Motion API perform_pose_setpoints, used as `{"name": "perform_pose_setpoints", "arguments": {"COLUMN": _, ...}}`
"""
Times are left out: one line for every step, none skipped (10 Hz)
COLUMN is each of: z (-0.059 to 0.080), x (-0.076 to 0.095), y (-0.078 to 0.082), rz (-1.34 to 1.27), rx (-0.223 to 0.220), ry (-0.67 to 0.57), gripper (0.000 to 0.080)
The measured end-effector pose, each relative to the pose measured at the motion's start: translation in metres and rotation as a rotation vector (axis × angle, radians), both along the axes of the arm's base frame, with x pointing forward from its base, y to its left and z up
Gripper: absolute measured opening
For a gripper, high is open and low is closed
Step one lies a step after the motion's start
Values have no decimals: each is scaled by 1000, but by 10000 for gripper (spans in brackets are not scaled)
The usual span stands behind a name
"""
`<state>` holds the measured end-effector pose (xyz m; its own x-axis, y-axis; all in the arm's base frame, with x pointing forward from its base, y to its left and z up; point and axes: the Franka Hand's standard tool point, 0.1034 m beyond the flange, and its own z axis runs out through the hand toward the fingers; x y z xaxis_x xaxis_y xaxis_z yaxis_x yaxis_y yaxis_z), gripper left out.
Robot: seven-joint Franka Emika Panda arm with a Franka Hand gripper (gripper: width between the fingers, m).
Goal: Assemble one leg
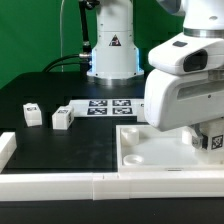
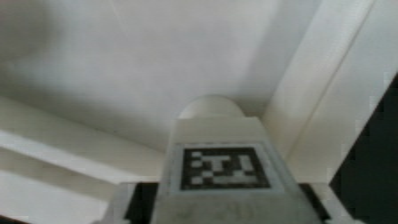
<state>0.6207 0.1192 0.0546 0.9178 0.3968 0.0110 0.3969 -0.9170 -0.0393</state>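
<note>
My gripper [image 1: 211, 143] is shut on a white leg [image 1: 214, 138] with a black-and-white marker, at the exterior view's right. It holds the leg over the right part of the large white tray-like panel [image 1: 140, 150]. In the wrist view the leg [image 2: 217, 125] stands between the fingers of the gripper [image 2: 217, 208], its rounded tip close to the panel's inner floor [image 2: 125, 70] beside a raised rim. Two more legs [image 1: 33, 113] [image 1: 62, 118] lie on the black table at the left.
The marker board [image 1: 105, 106] lies behind the panel near the arm's base [image 1: 110, 60]. A white rail [image 1: 90, 186] runs along the table's front edge, with a short piece [image 1: 6, 148] at the left.
</note>
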Motion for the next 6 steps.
{"name": "perform_pose_setpoints", "arguments": {"z": 0, "x": 0, "y": 0, "rz": -4, "rx": 0, "ry": 0, "gripper": 269}}
{"name": "perform_pose_setpoints", "arguments": {"z": 0, "x": 0, "y": -1, "rz": -163, "rx": 7, "ry": 7, "gripper": 269}}
{"name": "perform_pose_setpoints", "arguments": {"z": 0, "x": 1, "y": -2, "rz": -357, "rx": 16, "ry": 17, "gripper": 269}}
{"name": "perform_pose_setpoints", "arguments": {"z": 2, "x": 2, "y": -3, "rz": -551, "rx": 17, "ry": 24, "gripper": 269}}
{"name": "perform_pose_setpoints", "arguments": {"z": 2, "x": 2, "y": -5, "rz": -712, "rx": 16, "ry": 30, "gripper": 269}}
{"name": "perform_pose_setpoints", "arguments": {"z": 0, "x": 1, "y": -11, "rz": -843, "rx": 6, "ry": 40, "gripper": 271}}
